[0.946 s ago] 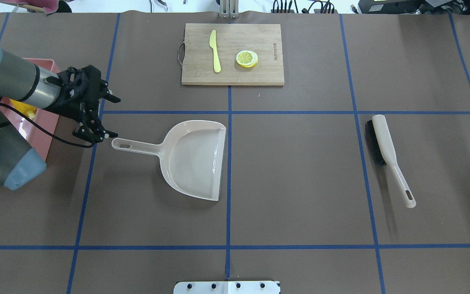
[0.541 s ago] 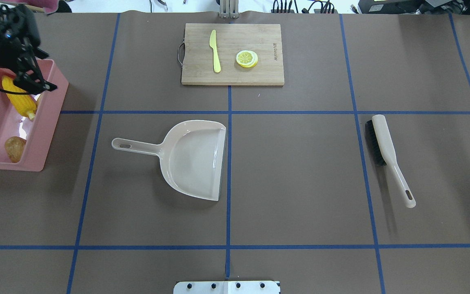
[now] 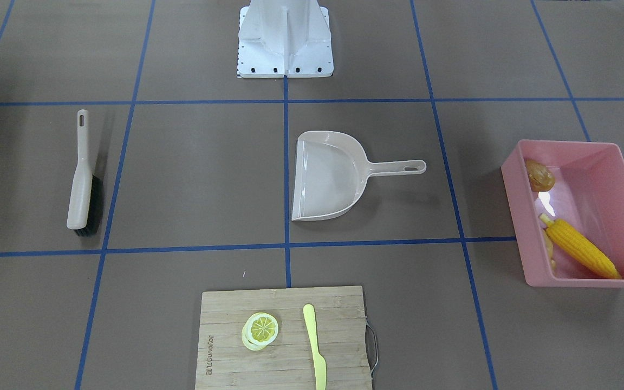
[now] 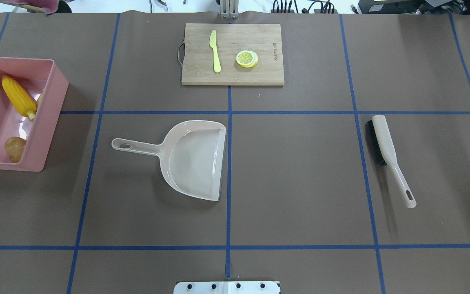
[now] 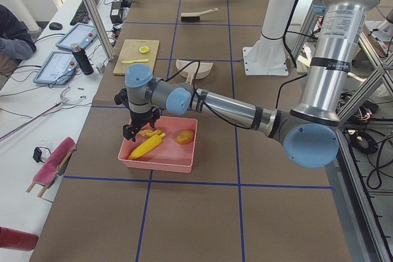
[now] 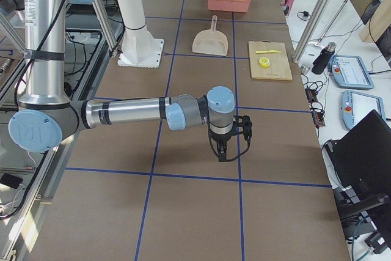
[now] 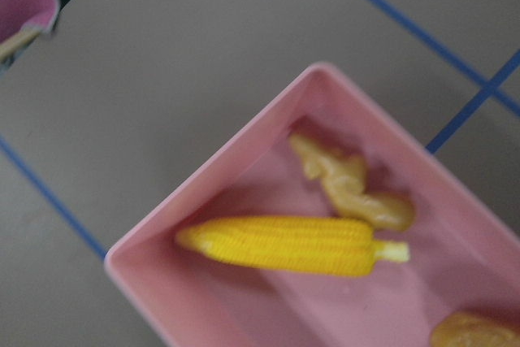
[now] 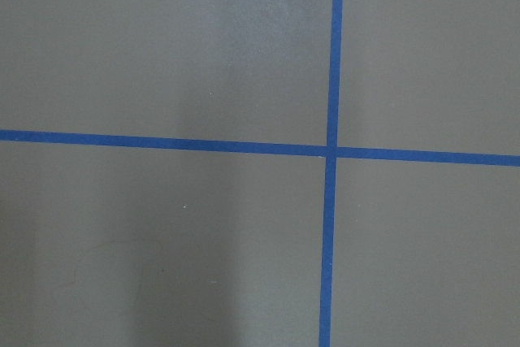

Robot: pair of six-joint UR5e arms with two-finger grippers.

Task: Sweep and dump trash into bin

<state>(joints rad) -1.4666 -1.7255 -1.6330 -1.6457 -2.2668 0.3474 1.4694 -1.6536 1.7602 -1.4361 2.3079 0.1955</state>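
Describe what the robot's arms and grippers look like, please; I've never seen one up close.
The left arm and right arm are shiny silver tubes linked by grey joints with pale blue caps. A thin black cable loops beside the left arm. The left gripper and right gripper are black, skeletal, two-fingered. Lettering on the left arm's upright tube is too small to read.

table (image 4: pixel 300 183): brown cover, blue tape (image 4: pixel 300 112) grid | white side bench (image 5: pixel 21 111) alongside, two tablets (image 5: pixel 56 67) on it | aluminium posts (image 5: pixel 91 10) at table edge | even light, soft shadows
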